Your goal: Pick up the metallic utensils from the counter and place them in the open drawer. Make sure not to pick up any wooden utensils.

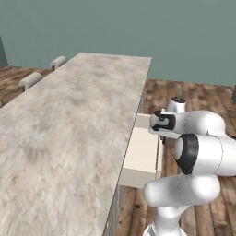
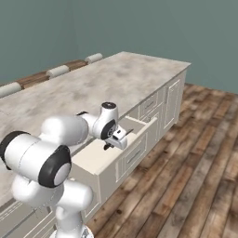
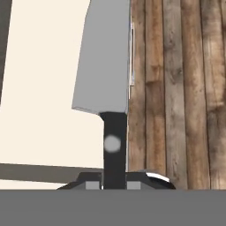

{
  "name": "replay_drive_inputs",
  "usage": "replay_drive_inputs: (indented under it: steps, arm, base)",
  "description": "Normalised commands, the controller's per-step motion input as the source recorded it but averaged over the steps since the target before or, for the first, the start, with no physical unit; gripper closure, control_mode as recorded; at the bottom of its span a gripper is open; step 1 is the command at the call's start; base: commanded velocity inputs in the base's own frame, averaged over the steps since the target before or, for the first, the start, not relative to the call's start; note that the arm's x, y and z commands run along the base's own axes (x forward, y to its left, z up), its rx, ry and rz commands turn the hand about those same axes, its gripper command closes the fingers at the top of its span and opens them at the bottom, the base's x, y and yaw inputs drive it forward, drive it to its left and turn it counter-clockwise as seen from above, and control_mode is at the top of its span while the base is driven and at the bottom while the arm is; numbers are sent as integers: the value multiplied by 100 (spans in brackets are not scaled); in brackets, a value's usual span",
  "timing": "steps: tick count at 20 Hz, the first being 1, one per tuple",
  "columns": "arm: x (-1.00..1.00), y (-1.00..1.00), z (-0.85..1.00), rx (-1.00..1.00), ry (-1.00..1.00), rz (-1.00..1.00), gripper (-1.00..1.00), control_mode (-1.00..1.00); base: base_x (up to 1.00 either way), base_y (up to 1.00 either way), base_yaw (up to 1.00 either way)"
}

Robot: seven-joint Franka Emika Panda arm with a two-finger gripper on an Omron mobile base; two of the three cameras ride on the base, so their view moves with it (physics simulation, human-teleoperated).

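My gripper (image 3: 114,183) is shut on the black handle of the knife (image 3: 106,62), whose silver blade points away from the hand. Behind the blade lie the cream floor of the open drawer (image 3: 39,88) and its front edge. In the base views the gripper (image 1: 162,137) (image 2: 108,146) hangs over the drawer (image 1: 143,154) (image 2: 95,158), which is pulled out from the side of the marble counter (image 1: 69,129) (image 2: 107,79). No utensils show on the visible part of the counter top.
Plank flooring (image 2: 195,167) (image 3: 185,88) lies past the drawer front. Grey stools (image 1: 30,80) (image 2: 58,70) stand along the island's far side. Panelled cabinet fronts (image 2: 172,102) line the island beyond the drawer.
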Motion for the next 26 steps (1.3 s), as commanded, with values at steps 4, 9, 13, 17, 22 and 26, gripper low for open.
replay_drive_inputs:
  steps: [4,9,13,17,22,26]
  arm:
    - [34,0,-29,0,0,-2,100,-100]
    - [31,0,-35,0,0,0,100,-100]
    - [26,0,-36,1,0,0,100,-100]
    - [28,0,-32,2,-1,0,100,-100]
    - [33,0,-34,1,-1,0,100,-100]
    - [29,0,-41,0,-2,0,100,-100]
  base:
    - [0,0,0]
    - [0,0,0]
    - [0,0,0]
    - [0,0,0]
    - [0,0,0]
    - [0,0,0]
